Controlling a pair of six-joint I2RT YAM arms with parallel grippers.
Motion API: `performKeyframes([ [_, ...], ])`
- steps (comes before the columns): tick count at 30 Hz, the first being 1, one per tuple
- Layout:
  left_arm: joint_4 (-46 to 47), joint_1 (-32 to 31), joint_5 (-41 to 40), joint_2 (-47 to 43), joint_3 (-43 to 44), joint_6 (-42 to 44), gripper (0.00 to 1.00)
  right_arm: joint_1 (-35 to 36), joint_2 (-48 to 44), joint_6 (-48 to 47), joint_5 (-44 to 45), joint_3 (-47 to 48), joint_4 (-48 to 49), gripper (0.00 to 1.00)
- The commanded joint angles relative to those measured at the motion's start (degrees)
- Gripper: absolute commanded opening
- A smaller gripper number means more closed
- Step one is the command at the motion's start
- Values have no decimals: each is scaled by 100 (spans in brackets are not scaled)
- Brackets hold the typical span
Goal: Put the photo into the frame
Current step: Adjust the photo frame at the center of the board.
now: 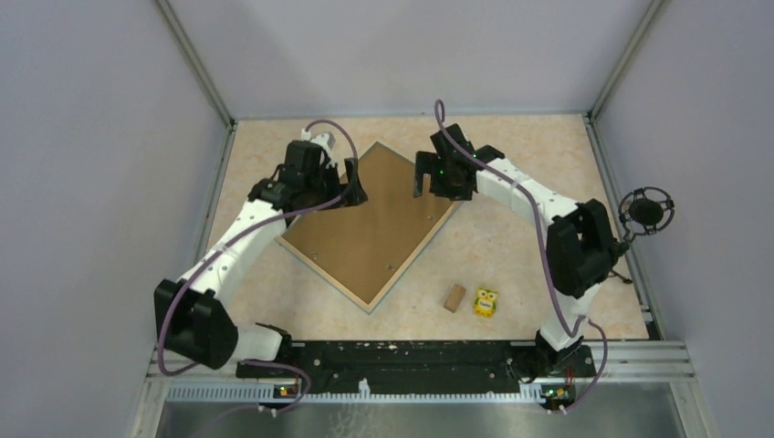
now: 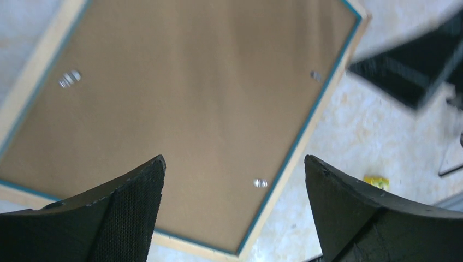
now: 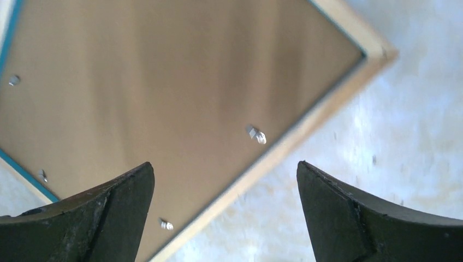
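Note:
The frame [image 1: 325, 275] lies flat on the table, turned like a diamond, back side up: a light wood border with a thin blue inner edge. A plain brown backing board [image 1: 374, 224] fills it. The photo is not in view. My left gripper [image 1: 351, 187] is open and empty above the frame's far left side; its wrist view shows the board [image 2: 180, 93] and border [image 2: 304, 136] between the jaws [image 2: 233, 158]. My right gripper [image 1: 443, 187] is open and empty above the frame's right corner, with the border [image 3: 275, 154] passing between its jaws [image 3: 224, 163].
A small wooden block [image 1: 454, 297] and a yellow toy [image 1: 486, 302] lie near the frame's front corner. Small metal clips [image 2: 260, 183] stick up along the board's edges. A black round device [image 1: 647, 212] hangs at the right wall. Grey walls enclose the table.

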Motion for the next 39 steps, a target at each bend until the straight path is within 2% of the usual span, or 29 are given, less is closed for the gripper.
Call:
performKeyframes([
  [1, 100, 311, -361, 900, 741, 187, 98, 436, -941, 1407, 704, -1073, 315, 99],
  [5, 396, 526, -550, 1523, 990, 425, 98, 621, -1142, 1834, 487, -1917, 861, 99],
  [7, 409, 745, -525, 1755, 1119, 351, 99, 795, -1073, 1981, 674, -2030, 817, 99],
  [12, 482, 1139, 282, 2265, 1382, 200, 99, 1129, -829, 2403, 1369, -2101, 690, 97],
  [16, -51, 1281, 504, 2806, 1939, 396, 98, 1364, -611, 2667, 1668, -2231, 662, 82],
  [21, -147, 1306, 320, 3147, 2193, 709, 99, 1535, -231, 2796, 1923, -2279, 617, 67],
  [24, -132, 1303, 58, 3093, 2115, 749, 98, 1546, -51, 2808, 1827, -2283, 622, 63],
  [28, 35, 1306, -471, 2906, 1806, 774, 98, 1550, -9, 2790, 1772, -2422, 647, 47],
  [36, 279, 1312, -474, 2687, 1153, 917, 98, 1320, -240, 2123, 1917, -2817, 688, 2],
  [39, 255, 1315, -321, 2648, 1167, 910, 98, 1064, -404, 1337, 1726, -3117, 1184, 0],
])
